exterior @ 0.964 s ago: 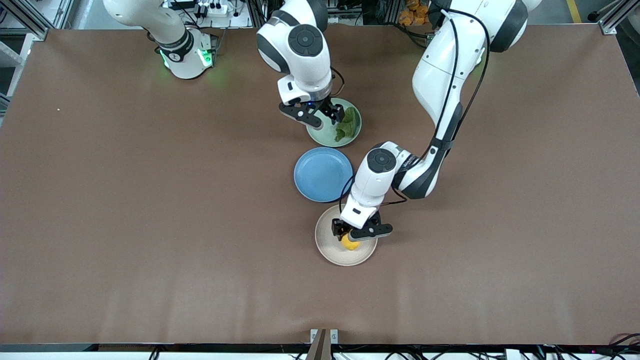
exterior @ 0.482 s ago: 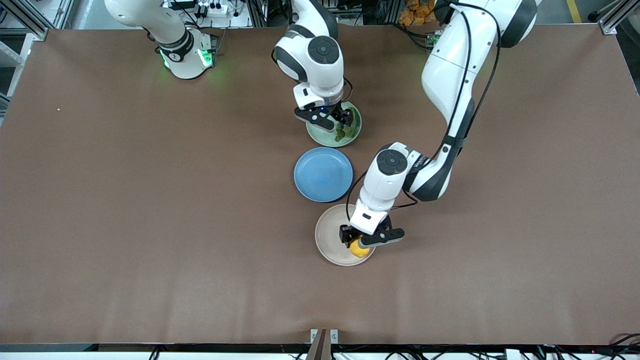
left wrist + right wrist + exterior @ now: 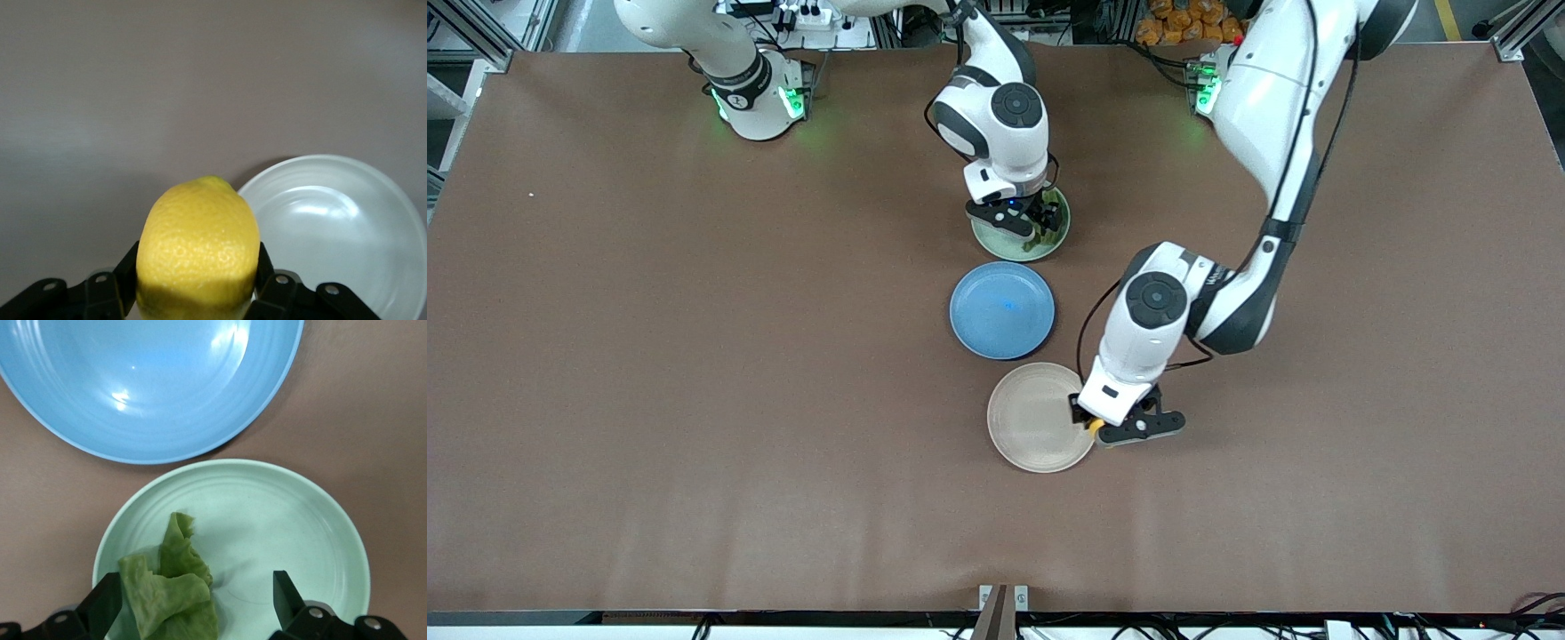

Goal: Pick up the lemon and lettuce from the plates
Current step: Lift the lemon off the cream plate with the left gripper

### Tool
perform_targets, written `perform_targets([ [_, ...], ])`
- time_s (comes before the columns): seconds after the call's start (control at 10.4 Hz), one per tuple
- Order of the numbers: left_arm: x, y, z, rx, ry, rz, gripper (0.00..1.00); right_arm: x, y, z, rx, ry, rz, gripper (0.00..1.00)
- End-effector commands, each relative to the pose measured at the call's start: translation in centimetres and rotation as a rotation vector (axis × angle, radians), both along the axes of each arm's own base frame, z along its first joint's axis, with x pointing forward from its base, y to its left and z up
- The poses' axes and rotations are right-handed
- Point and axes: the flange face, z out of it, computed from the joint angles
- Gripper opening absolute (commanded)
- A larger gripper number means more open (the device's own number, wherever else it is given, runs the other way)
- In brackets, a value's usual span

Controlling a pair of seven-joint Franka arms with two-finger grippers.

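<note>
Front view: left gripper [image 3: 1110,428] clamped on lemon [image 3: 1096,427], up off the beige plate [image 3: 1032,418], over that plate's rim toward the left arm's end of the counter [image 3: 694,400]. Beige plate bare.

Left wrist view: lemon [image 3: 198,250] wedged between the two black fingers [image 3: 263,270], held around its lower half, most of the body sticking out past the fingertips. Empty beige plate [image 3: 347,233] below and just beside the gripper.

Right gripper [image 3: 1021,216] down over the mint green plate [image 3: 996,242], fingers spread, not yet closed on anything. Right wrist view: lettuce [image 3: 170,590] lying on mint plate [image 3: 293,533], bunched against one finger [image 3: 100,607]; other finger [image 3: 287,597] well apart from the leaf, over bare plate. Blue plate [image 3: 147,380] just past the mint one, empty, not part of the job.

Risks, as judged:
- Lemon: rounded, waxy skin, held low on its body. Could squirt out or roll between the fingers on a fast swing or jerk.
- Lettuce: thin, floppy, off-centre in the jaws. Closing as is could pinch only an edge, or shove the leaf sideways and close on nothing. Leaf could also tear or slip out on lift.
- Fingers low over the plate: could scrape or drag the mint plate on closing, nudging it into the blue one.

Writing: small lettering on left arm's forearm in front view, too small to read. No other labels seen.
</note>
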Motion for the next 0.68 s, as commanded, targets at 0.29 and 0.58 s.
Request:
perform_targets([
  [0.29, -1.9, 14.5, 3.2, -0.014, 0.118, -0.112, 0.0, -0.8, 1.0, -1.2, -0.004, -0.019, -0.025, 1.0],
  [0.58, -2.0, 18.4, 2.1, -0.001, 0.147, -0.11, 0.0, -2.2, 1.9, -2.5, 0.0, -0.027, -0.02, 1.0],
])
